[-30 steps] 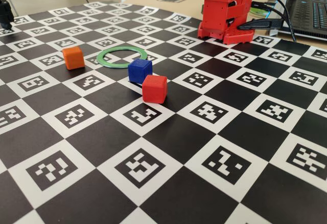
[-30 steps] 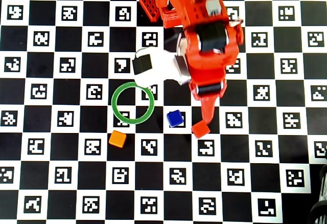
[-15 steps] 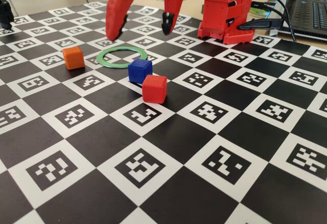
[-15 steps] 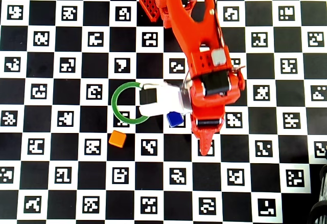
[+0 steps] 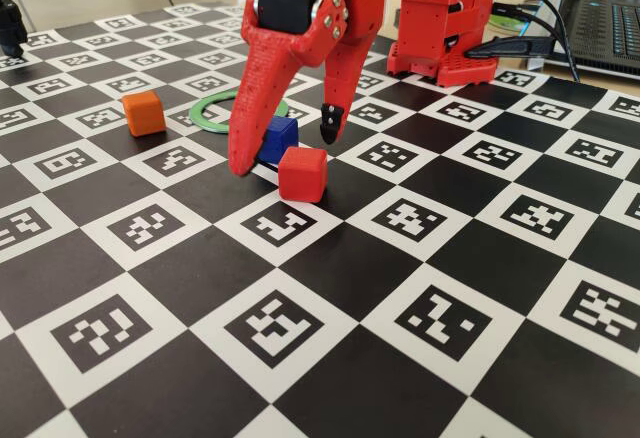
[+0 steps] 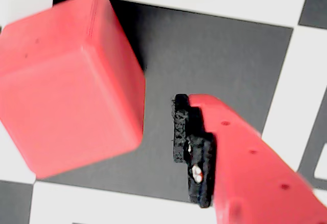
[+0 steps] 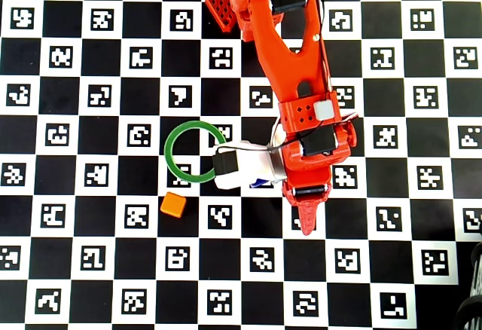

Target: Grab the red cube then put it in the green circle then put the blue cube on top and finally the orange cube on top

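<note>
1. Fixed view: my gripper point(image 5: 283, 155) hangs spread wide and holds nothing. The long finger point(image 5: 247, 128) is low, its tip close to the board; the shorter one point(image 5: 334, 98) ends higher. The red cube point(image 5: 302, 174) sits just below and in front of the gap, loose on the checkered mat point(image 5: 420, 328). The blue cube point(image 5: 277, 138) is right behind it, off to the side of my fingers, nearly touching the red. The green circle point(image 5: 213, 114) lies further back on the long finger's side, and the orange cube point(image 5: 144, 113) is well apart beyond that.

2. Wrist view: the red cube point(image 6: 69, 88) fills the left half, and my padded fingertip point(image 6: 191, 157) stands just beside its right face with a dark strip of mat between. I judge I should come a little lower, so the pad meets the face squarely, before closing.

3. Overhead view: my arm hides the red cube; only a sliver of the blue cube point(image 7: 260, 183) shows. The green circle point(image 7: 172, 138) is empty. The risk, I think, is catching the blue cube too, so I should centre on the red alone.
</note>
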### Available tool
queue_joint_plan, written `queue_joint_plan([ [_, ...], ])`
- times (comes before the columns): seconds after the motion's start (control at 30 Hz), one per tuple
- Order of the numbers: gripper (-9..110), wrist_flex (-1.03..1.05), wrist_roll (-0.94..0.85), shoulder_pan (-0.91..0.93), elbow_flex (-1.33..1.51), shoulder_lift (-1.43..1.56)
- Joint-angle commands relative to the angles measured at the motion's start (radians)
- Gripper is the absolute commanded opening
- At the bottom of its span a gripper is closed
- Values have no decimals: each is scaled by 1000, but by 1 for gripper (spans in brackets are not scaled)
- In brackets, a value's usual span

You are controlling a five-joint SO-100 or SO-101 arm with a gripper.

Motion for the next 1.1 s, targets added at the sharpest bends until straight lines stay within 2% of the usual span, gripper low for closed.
queue_joint_plan([
  [0.0,55,-18,-23,15,-25,12],
  [0.8,54,-61,-313,8,-43,-9],
  [0.97,48,-80,-316,8,-34,-8],
  [1.07,40,-84,-313,6,-29,-5],
])
